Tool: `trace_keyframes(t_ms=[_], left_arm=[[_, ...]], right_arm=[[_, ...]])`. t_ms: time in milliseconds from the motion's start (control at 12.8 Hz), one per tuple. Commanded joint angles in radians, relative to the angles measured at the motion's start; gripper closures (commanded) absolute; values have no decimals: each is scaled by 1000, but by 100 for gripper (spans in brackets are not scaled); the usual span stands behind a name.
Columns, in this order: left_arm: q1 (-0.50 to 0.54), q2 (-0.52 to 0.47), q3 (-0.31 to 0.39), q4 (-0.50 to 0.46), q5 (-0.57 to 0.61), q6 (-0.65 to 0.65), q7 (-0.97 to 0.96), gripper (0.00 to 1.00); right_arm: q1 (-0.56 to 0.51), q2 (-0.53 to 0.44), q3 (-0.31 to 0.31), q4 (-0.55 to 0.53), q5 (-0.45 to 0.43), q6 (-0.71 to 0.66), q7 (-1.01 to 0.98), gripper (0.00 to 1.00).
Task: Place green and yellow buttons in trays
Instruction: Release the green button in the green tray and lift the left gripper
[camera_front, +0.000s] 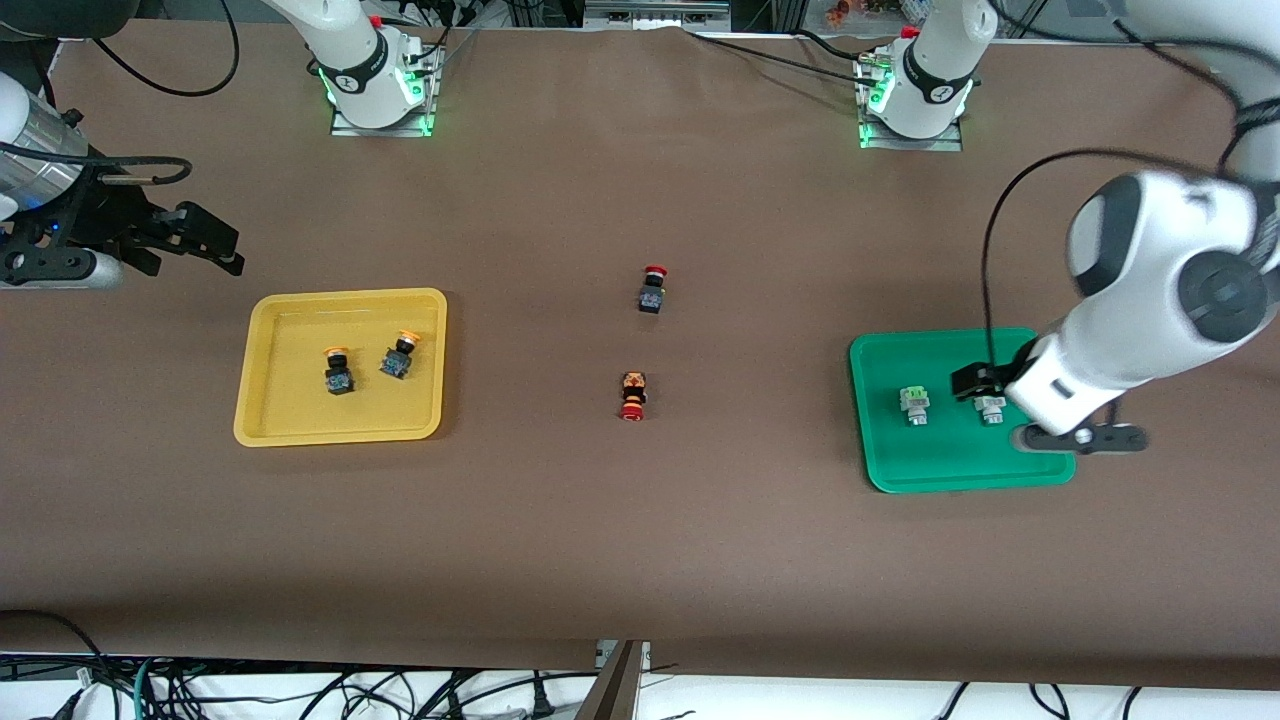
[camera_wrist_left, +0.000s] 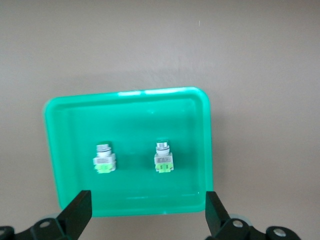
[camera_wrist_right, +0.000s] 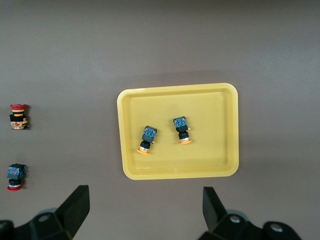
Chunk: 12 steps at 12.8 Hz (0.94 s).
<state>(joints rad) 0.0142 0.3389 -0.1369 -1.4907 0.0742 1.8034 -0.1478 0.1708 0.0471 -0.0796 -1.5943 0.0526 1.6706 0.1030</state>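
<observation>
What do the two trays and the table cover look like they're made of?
The yellow tray and the green tray look like smooth moulded plastic: rounded corners, raised rims, and light glints along the green one's rim. The brown table cover looks matte, with no shine, perhaps paper or cloth; I can't tell which.

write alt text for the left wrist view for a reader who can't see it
A shallow green plastic tray on a brown tabletop holds two light-green square-capped buttons on whitish-grey bodies, lying side by side and apart. The open left gripper hangs above the tray's edge, holding nothing.
</observation>
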Motion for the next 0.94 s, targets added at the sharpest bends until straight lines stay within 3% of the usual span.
trace_keyframes(t_ms=[0, 468, 858], left_arm=[[6, -75, 23, 61, -20, -99, 24, 0], [4, -195, 57, 61, -57, -259, 21, 0], [1, -186, 56, 64, -45, -312, 19, 0]], right_arm=[[-14, 16, 8, 25, -4, -2, -19, 0], [-11, 16, 9, 25, -5, -3, -2, 0], [-14, 16, 9, 25, -5, -2, -8, 0]])
